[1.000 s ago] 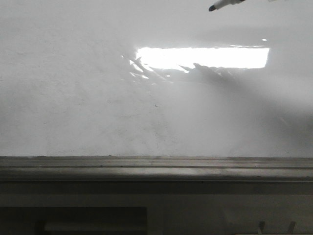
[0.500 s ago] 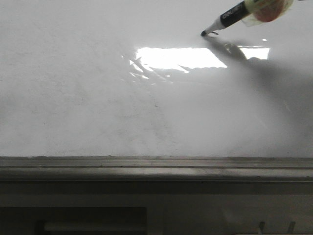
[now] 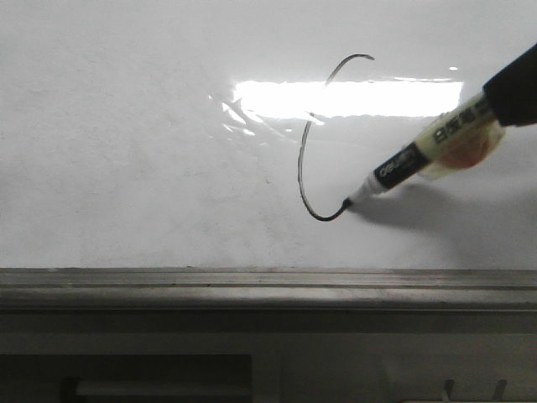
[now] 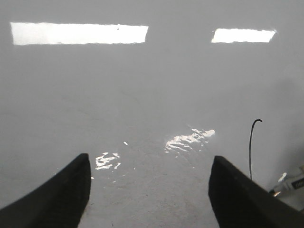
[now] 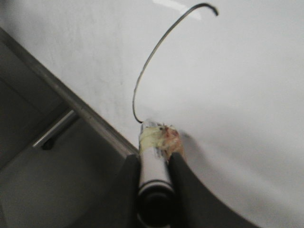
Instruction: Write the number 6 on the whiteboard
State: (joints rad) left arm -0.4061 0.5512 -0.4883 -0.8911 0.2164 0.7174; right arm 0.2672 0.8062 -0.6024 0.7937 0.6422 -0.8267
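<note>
Whiteboard (image 3: pixel 126 168): glossy white surface with a bright glare patch, grey metal rail (image 3: pixel 268 285) along its near edge.

Number 6 (image 3: pixel 304 151): partly drawn thin black line, right of board centre in the front view. Hooked tail at 12 o'clock, long curve down the 9 o'clock side, turning at 6 o'clock toward the marker tip. Loop not closed.

Marker (image 3: pixel 411 164): black and pale barrel, tilted, entering from 3 o'clock; tip touching the board at the line's lower end, shadow beside it.

Right gripper (image 5: pixel 154 166): fingers clamped on the marker barrel, seen only in the right wrist view; the front view shows just a dark edge at 2 o'clock.

Left gripper (image 4: pixel 149 190): 2 dark fingers (image 4: pixel 66 190) spread wide, holding nothing, over bare board. Its view alone shows 2 separate glare strips, plus the stroke's upper part (image 4: pixel 251 147) and the marker's end (image 4: pixel 289 183).
</note>
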